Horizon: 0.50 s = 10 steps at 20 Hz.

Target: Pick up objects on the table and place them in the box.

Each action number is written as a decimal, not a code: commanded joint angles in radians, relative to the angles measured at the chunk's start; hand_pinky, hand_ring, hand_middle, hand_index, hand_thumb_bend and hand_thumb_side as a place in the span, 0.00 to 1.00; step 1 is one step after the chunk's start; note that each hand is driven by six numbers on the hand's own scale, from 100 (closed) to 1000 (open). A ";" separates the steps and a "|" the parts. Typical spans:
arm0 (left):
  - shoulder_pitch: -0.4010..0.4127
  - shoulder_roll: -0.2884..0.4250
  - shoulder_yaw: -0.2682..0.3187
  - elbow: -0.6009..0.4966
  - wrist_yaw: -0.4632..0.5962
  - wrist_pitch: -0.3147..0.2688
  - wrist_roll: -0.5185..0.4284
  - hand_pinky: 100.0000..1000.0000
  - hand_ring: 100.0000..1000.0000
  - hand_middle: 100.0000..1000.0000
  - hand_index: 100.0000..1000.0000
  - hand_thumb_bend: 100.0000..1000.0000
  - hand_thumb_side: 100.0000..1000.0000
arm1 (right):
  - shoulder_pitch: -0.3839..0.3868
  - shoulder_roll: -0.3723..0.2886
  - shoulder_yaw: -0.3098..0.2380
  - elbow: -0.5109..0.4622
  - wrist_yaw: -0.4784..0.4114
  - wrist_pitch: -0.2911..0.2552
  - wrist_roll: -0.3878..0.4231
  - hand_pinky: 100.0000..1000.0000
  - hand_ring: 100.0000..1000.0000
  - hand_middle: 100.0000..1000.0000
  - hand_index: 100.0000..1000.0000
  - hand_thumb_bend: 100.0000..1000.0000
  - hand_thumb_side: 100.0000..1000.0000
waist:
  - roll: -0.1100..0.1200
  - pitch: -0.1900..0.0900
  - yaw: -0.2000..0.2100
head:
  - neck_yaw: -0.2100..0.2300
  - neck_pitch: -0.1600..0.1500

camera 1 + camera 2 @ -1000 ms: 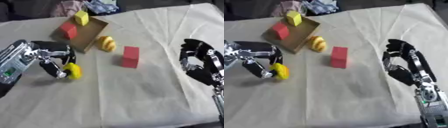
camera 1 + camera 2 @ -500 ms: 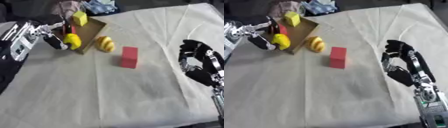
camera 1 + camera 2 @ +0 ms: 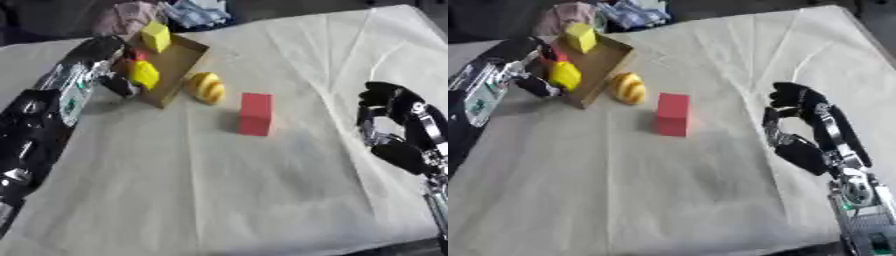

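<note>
Left hand point(image 3: 112, 75) at the near-left edge of the shallow cardboard box point(image 3: 179, 65), fingers curled around a yellow rounded object point(image 3: 143, 74) held over the box's interior; whether the object touches the box floor cannot be told. Yellow cube point(image 3: 156, 36) in the far end of the box; a red block point(image 3: 556, 53) partly visible in the box, just behind the held object. Outside the box, on the cream tablecloth point(image 3: 262, 190): a yellow striped lemon-shaped object point(image 3: 207, 87) just beside the box's right wall, and an upright red rectangular block point(image 3: 255, 113) near it, toward the table's middle, apart from both. Right hand point(image 3: 794, 120) at the right side of the table, well apart from all objects, fingers curled inward and empty, raised on its forearm from the lower right corner. Bundled cloth items point(image 3: 166, 12) at the far edge of the table, behind the box.
</note>
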 commanded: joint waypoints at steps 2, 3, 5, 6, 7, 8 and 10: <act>-0.023 0.021 0.028 0.013 -0.029 0.058 0.064 0.76 0.75 0.81 0.86 0.61 0.40 | -0.008 -0.005 -0.002 -0.007 -0.007 -0.001 0.004 0.66 0.70 0.67 0.81 0.00 0.22 | -0.007 -0.012 0.001 | 0.001 -0.002; -0.022 0.026 0.030 0.010 -0.032 0.068 0.066 0.77 0.76 0.81 0.86 0.62 0.40 | -0.008 -0.005 -0.003 -0.007 -0.006 -0.001 0.003 0.66 0.70 0.67 0.81 0.00 0.22 | -0.007 -0.012 0.002 | 0.001 -0.002; -0.018 0.051 0.036 -0.012 -0.025 0.083 0.065 0.77 0.75 0.81 0.85 0.61 0.40 | -0.009 -0.005 -0.006 -0.006 -0.005 -0.001 0.000 0.66 0.70 0.67 0.81 0.00 0.22 | -0.007 -0.011 0.007 | -0.002 -0.004; -0.015 0.065 0.039 -0.031 -0.013 0.086 0.063 0.77 0.75 0.81 0.85 0.61 0.40 | -0.009 -0.006 -0.008 -0.006 -0.004 0.000 -0.001 0.66 0.70 0.67 0.81 0.00 0.22 | -0.006 -0.011 0.010 | -0.004 -0.005; -0.010 0.081 0.042 -0.054 0.004 0.088 0.060 0.77 0.74 0.80 0.85 0.61 0.41 | -0.010 -0.007 -0.009 -0.005 -0.003 0.000 -0.002 0.66 0.70 0.67 0.81 0.00 0.21 | -0.006 -0.011 0.013 | -0.006 -0.006; -0.002 0.101 0.045 -0.085 0.028 0.087 0.056 0.76 0.74 0.79 0.84 0.61 0.41 | -0.012 -0.011 -0.011 -0.004 -0.002 0.001 -0.004 0.66 0.70 0.67 0.81 0.00 0.21 | -0.005 -0.011 0.017 | -0.008 -0.007; 0.018 0.144 0.052 -0.157 0.097 0.078 0.042 0.75 0.72 0.78 0.83 0.61 0.41 | -0.019 -0.022 -0.015 -0.003 0.003 0.002 -0.006 0.66 0.70 0.67 0.82 0.00 0.21 | -0.004 -0.010 0.026 | -0.014 -0.008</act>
